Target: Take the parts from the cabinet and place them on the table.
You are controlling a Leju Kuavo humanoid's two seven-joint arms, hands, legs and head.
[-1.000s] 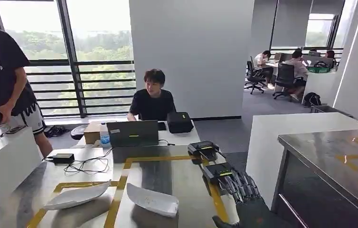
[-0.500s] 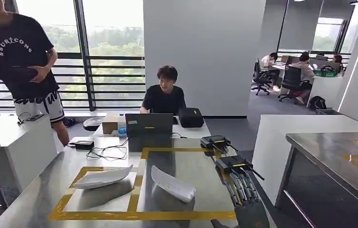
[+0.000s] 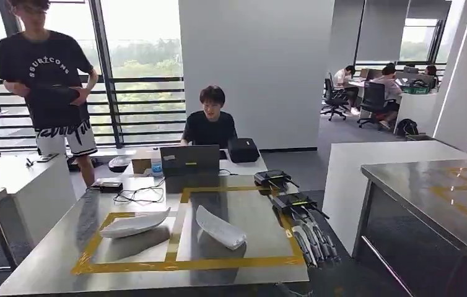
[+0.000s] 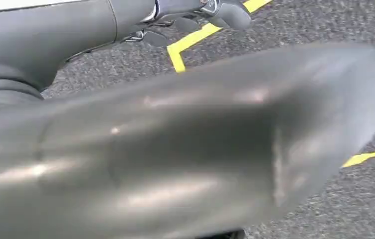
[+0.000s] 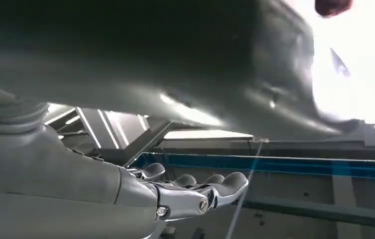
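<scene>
A shiny steel bench (image 3: 51, 263) stands in front of the robot, with yellow tape (image 3: 181, 265) marking two boxes on its top. Two white curved parts lie inside the tape. The left part (image 3: 134, 224) sits in the left box and the right part (image 3: 220, 228) sits in the right box, a little apart from each other.

The right hand (image 3: 316, 238) shows at the near right corner of the bench in the head view, its dark fingers (image 3: 310, 232) stretched out straight and close together, with nothing in them. In the right wrist view the same hand (image 5: 195, 191) has its fingers gently bent and holds nothing; a big blurry grey shape, maybe the thumb, covers the upper half of that picture.

In the left wrist view the left hand (image 4: 203, 12) hangs over grey carpet (image 4: 295, 25) with yellow lines. A large blurry grey shape hides most of it, so I cannot tell if that hand is open or closed.

At the far end of the bench there are a laptop (image 3: 189, 161), a black box (image 3: 243, 150), a water bottle (image 3: 157, 167), some black cables (image 3: 138, 195) and two black devices (image 3: 273, 179) with yellow stickers. A person in a black shirt (image 3: 211, 127) sits behind the laptop. Another person (image 3: 48, 86) stands by the window on the left, holding something dark. A second steel bench (image 3: 441, 204) stands on the right
</scene>
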